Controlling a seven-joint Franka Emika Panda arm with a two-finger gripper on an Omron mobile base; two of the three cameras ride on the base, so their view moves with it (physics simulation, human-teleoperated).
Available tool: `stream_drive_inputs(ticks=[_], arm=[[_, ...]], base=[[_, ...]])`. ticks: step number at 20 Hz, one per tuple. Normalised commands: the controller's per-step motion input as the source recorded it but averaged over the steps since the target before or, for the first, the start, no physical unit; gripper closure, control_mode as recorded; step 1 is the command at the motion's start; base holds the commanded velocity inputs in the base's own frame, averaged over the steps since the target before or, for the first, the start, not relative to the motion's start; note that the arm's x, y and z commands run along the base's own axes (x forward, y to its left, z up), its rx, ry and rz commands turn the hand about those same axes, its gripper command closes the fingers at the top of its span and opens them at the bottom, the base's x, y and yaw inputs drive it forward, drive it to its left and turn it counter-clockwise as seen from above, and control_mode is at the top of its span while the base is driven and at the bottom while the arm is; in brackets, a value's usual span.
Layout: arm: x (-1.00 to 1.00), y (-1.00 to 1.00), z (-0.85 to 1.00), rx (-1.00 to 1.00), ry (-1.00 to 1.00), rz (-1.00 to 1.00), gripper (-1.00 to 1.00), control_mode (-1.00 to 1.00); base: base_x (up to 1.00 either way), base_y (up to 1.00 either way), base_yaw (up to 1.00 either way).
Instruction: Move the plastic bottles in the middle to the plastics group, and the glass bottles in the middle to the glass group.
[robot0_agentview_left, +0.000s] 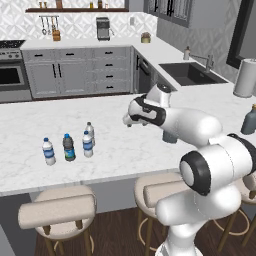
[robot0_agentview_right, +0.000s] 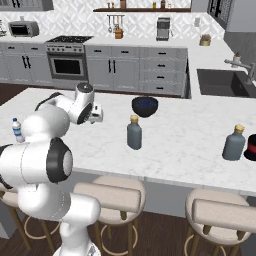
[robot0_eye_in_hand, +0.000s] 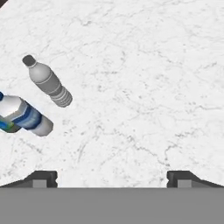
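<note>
Far left of worktop (robot0_agentview_left: 150, 150): four slim bottles stand close together in the left base view: a clear blue-labelled bottle (robot0_agentview_left: 48, 151), a dark-bodied bottle (robot0_agentview_left: 69, 147), a second blue-labelled bottle (robot0_agentview_left: 88, 144) and a plain greyish bottle (robot0_agentview_left: 90, 131) just behind it.
Plastics status: judging by that cluster, both slim middle bottles already stand with the plastics group.
End effector (robot0_eye_in_hand: 112, 178): released, fingertips spread wide over bare marble, gripping nothing; three of the slim bottles show, one only in part, just left of it in the hand view.
Middle: the grey-teal glass bottle (robot0_agentview_right: 134, 133) stands upright and alone, near the dark blue bowl (robot0_agentview_right: 145, 106).
Right: the slate-blue glass bottle (robot0_agentview_right: 234, 143) stands well apart from it, near the worktop's far end.
Step in hand: likely fetching the grey-teal bottle next.
Handling: rigid, smooth, probably heavier than the plastics and breakable if tipped.
Where to hold: the squat body looks wide for the fingers; the short narrow neck or upper shoulder seems the surer hold, kept upright.
</note>
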Motion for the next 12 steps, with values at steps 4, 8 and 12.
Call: stream_drive_inputs(ticks=[4, 8, 12], arm=[[-0.02, -0.61, -0.08, 0.00, 0.00, -0.29, -1.00, -1.00], [0.00, -0.45, 0.17, -0.07, 0.04, -0.32, -1.00, -1.00], [0.00, -0.76, 0.20, -0.01, 0.02, -0.31, -1.00, -1.00]], base=[[0.00, 0.00, 0.00], [0.00, 0.00, 0.00], [0.00, 0.00, 0.00]])
